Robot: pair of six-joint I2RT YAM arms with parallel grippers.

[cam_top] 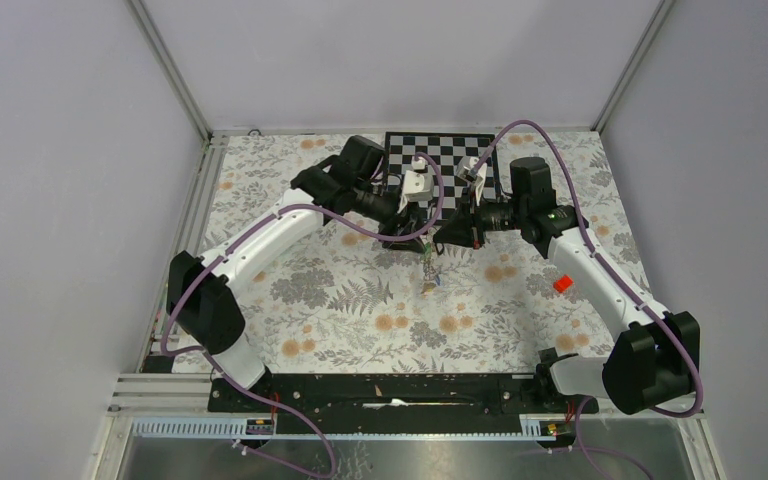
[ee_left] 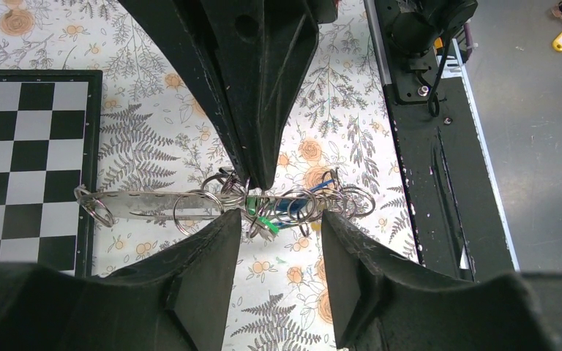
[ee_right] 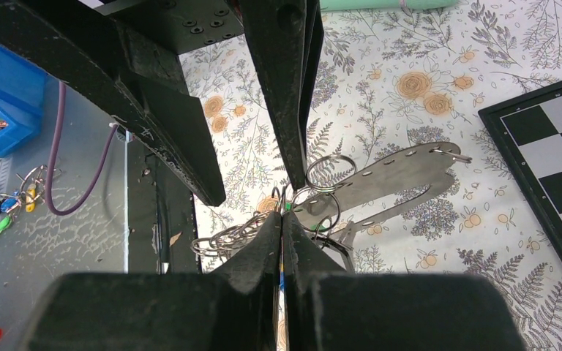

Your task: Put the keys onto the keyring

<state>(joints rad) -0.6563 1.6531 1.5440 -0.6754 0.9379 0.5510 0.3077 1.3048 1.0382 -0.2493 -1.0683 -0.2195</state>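
Observation:
Both grippers meet above the middle of the table, where a hanging bunch [cam_top: 428,272] of silvery rings and keys dangles. My right gripper [ee_right: 282,217] is shut on the keyring [ee_right: 287,199], a thin ring at the top of the bunch. In the left wrist view its fingers [ee_left: 257,146] come down from above. A green key [ee_left: 265,224] and a blue key [ee_left: 298,205] hang among the rings, beside a flat metal strip [ee_left: 139,205] with holes. My left gripper [ee_left: 282,219] is open, its fingertips just short of the bunch, one on each side of the green key.
A checkerboard [cam_top: 438,150] lies at the back of the floral mat. An orange-red block [cam_top: 562,284] sits on the right under the right arm. A mint-green piece [ee_right: 380,4] lies farther off. The black base rail [ee_left: 439,183] borders the mat.

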